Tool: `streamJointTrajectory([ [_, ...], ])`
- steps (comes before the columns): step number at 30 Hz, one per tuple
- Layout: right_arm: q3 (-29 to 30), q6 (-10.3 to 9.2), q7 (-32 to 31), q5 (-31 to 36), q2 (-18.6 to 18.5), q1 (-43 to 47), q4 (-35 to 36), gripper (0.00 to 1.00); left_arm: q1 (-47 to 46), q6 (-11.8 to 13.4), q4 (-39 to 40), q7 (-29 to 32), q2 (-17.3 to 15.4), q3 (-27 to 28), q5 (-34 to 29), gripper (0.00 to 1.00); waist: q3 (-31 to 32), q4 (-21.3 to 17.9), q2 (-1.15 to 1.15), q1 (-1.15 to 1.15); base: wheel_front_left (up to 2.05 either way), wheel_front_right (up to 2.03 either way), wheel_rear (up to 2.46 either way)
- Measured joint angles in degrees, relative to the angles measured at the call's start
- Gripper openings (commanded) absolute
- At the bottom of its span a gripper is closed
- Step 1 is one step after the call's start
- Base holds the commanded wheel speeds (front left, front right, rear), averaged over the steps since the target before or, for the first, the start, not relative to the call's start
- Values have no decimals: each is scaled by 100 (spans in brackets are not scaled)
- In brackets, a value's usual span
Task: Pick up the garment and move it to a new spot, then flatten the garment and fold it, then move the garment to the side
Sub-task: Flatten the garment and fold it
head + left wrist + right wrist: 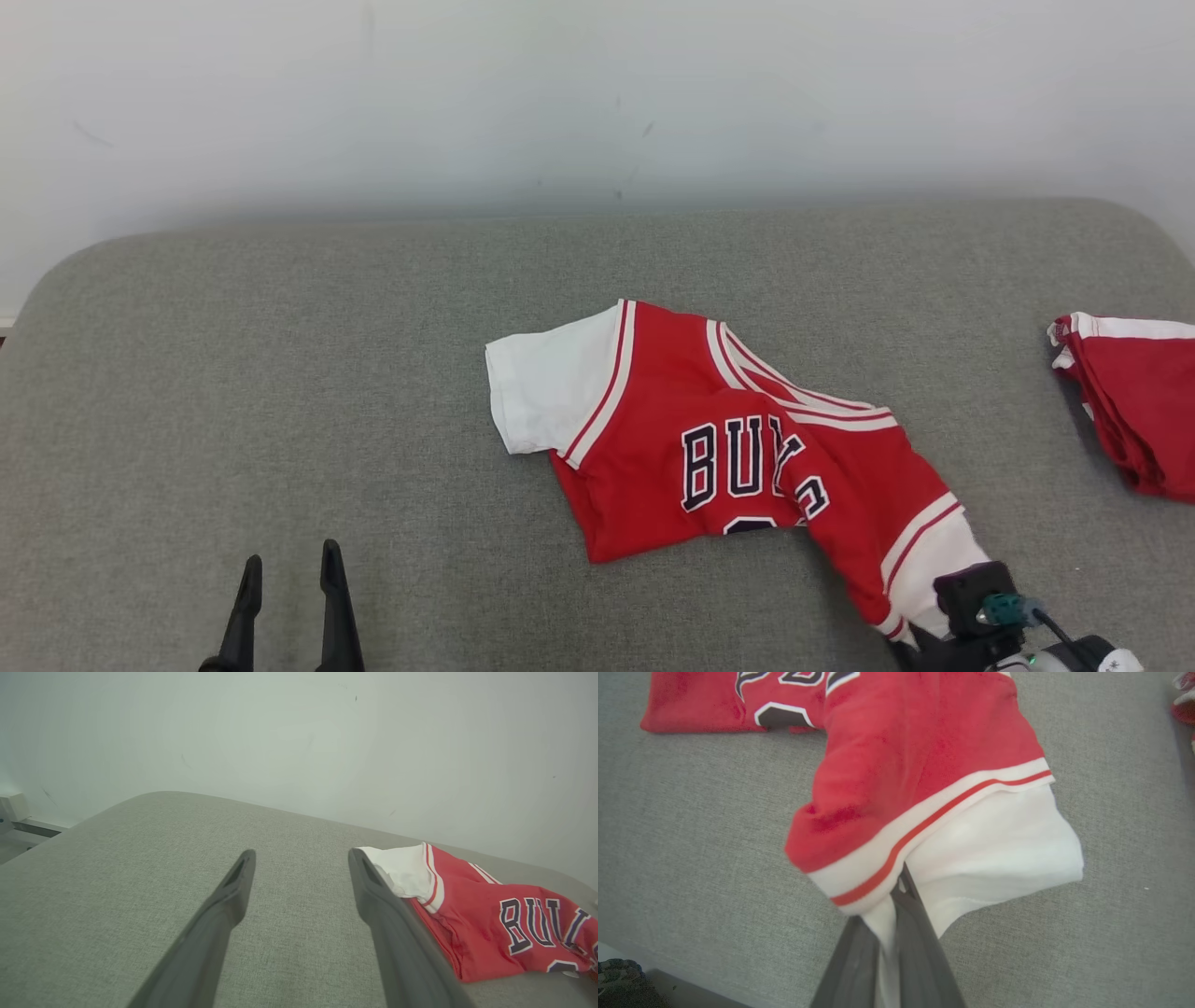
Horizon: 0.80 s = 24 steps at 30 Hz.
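Red Bulls jersey [653, 448] rumpled on grey cushion [280, 392]; your right gripper [900, 891] clamps its white sleeve [994, 849], your left gripper [291, 555] gapes wide, empty.

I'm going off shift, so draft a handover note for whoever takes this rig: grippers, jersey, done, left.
Right gripper: shut on the white sleeve of the jersey, near the pad edge.
Left gripper: open, empty, over bare pad left of the jersey.
Jersey: mid-pad, rumpled, held side twisted over. Another red garment lies far right.
Done: sleeve grasped. Left: flatten, fold, move aside.
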<state>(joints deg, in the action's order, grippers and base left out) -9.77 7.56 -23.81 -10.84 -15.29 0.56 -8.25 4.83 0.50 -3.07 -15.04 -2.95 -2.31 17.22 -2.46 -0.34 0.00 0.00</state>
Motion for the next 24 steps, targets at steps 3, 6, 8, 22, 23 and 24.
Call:
streamJointTrajectory([
  [3,-581,-1,-255,-391,-145,87,327,0,-11,-2,-21,0,2,1,-1,100,-4,-45,0,0,0,0,0],
  [6,-1002,-1,-465,-684,-259,122,545,0,-16,-7,-35,0,1,-11,-2,100,3,-70,0,0,0,0,0],
  [8,-1145,-1,-519,-833,-327,124,658,0,-20,-8,-45,0,1,-22,-2,100,6,-69,0,0,0,0,0],
  [22,-905,-1,-872,-2078,-1013,291,2281,100,14,-16,-62,0,1,-43,0,100,100,17,0,0,0,0,0],
  [23,-804,-1,-928,-2078,-1049,299,2405,100,25,-14,-59,0,1,-43,0,100,102,15,0,0,0,0,0],
  [24,-705,-1,-989,-2093,-1078,310,2521,100,32,-15,-59,0,1,-31,0,100,103,14,0,0,0,0,0],
])
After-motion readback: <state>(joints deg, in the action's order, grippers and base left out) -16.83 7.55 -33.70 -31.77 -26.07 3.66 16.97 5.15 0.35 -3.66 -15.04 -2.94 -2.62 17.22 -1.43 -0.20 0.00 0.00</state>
